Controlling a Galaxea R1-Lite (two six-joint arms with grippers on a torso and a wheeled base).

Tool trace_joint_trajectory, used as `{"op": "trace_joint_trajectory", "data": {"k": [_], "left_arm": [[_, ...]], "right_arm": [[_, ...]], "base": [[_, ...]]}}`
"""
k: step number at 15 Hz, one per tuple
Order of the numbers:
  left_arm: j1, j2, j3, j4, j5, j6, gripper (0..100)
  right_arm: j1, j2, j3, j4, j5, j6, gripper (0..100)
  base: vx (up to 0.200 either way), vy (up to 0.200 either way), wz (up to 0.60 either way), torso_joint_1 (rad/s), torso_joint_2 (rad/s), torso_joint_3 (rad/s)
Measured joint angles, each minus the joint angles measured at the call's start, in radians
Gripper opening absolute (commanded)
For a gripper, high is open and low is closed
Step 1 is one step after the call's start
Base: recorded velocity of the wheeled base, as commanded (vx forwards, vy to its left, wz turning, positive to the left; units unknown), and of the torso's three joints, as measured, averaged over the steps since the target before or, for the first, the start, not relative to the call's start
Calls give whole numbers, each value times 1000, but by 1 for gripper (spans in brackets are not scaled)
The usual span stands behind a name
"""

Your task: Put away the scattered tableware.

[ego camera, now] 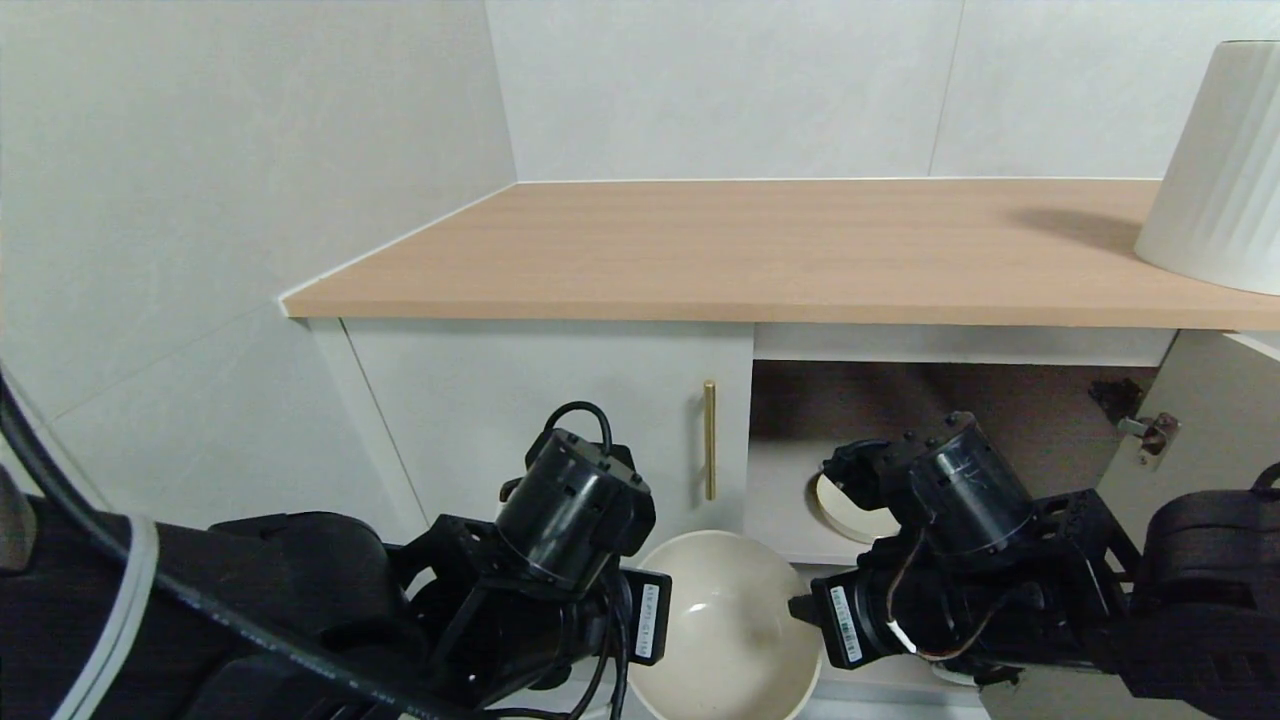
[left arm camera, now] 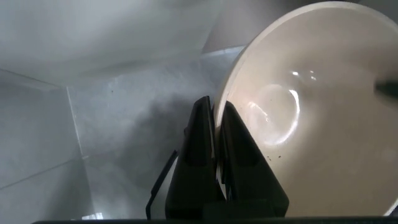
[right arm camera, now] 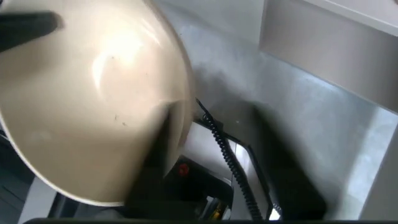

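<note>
Up close, left jaws pinched on bowl [left arm camera: 311, 124] rim, right jaws unclear, dish [ego camera: 845, 515] in cupboard [ego camera: 960, 400]

The bowl [ego camera: 730, 620] loses its near rim to the picture's bottom edge and its left side behind the left arm, a pale dish [ego camera: 845, 515] inside the open cabinet [ego camera: 1000, 400] sits mostly hidden behind the right arm, and the white ribbed shade [ego camera: 1220, 170] at the countertop's [ego camera: 760, 250] right end is cut off.
</note>
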Motion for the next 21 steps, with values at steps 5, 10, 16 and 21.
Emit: {"op": "trace_joint_trajectory", "data": {"k": [5, 10, 16, 21], "left_arm": [[-1, -4, 1, 1, -1, -1, 0], [-1, -4, 0, 2, 0, 0, 100], [-1, -7, 1, 1, 1, -1, 100], [0, -11, 1, -8, 1, -1, 100]], "right_arm": [[0, 4, 1, 0, 0, 1, 0], [0, 13, 2, 1, -1, -1, 0], [0, 17, 4, 5, -4, -2, 0], [-19, 37, 5, 3, -103, -2, 0]], "base": [[0, 0, 0, 0, 0, 0], [0, 0, 0, 0, 0, 0], [0, 0, 0, 0, 0, 0], [0, 0, 0, 0, 0, 0]]}}
